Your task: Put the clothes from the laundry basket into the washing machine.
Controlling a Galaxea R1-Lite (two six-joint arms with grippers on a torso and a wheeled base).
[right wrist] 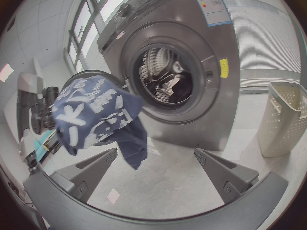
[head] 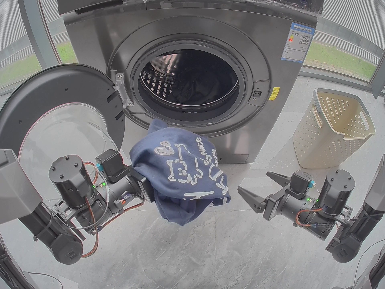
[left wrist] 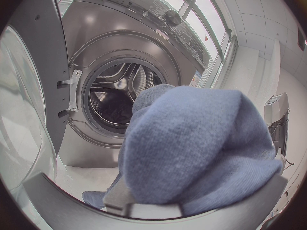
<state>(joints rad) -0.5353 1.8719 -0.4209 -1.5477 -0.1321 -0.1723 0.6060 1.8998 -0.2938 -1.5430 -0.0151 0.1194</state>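
Navy shirt (head: 180,173) hangs from your left gripper (head: 140,187), just below the washing machine's (head: 256,53) open drum (head: 188,81).
Its fingers pinch the bunched cloth. Your right gripper (head: 262,189) waits with fingers spread, empty, near the laundry basket (head: 333,129). Feed too low and the trailing hem may catch the door rim, slipping out onto the floor.
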